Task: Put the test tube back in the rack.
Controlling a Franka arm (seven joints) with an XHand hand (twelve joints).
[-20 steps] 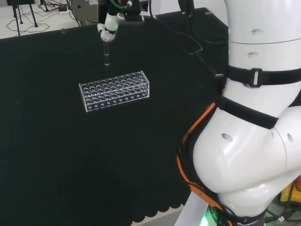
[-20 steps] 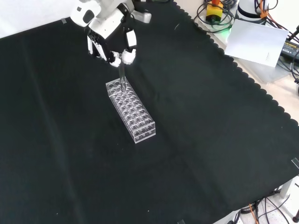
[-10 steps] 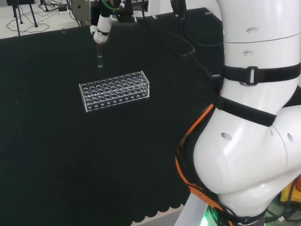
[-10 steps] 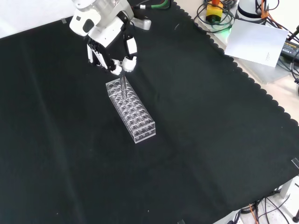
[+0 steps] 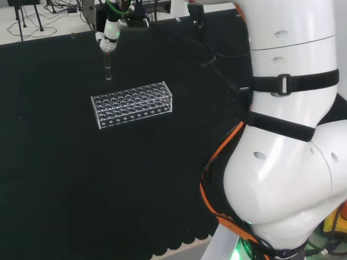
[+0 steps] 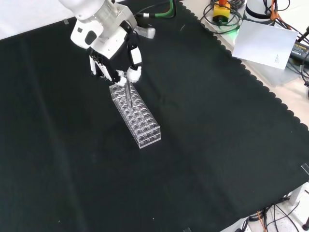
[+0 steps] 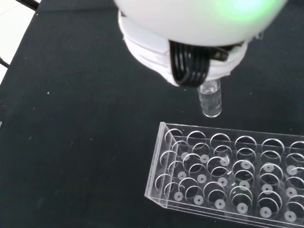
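— Above the rack (image 6: 135,115), toward the tabletop's far edge in the head view, the hand's (image 6: 112,44) fingers pinch the upright test tube (image 5: 108,66).

— Centre it over one hole, then lower it straight.

One test tube (image 5: 108,67) — clear, pinched upright between the fingertips (image 6: 131,75), hanging straight below them. One rack (image 5: 133,104) on the one black cloth (image 6: 203,145) — clear plastic, lying below the fingers, tube tip above its holes in the front view. One hand (image 6: 113,53), on one white arm (image 5: 287,135). In the wrist view, three rows of holes in the rack; full row length cut off, so total left uncounted.
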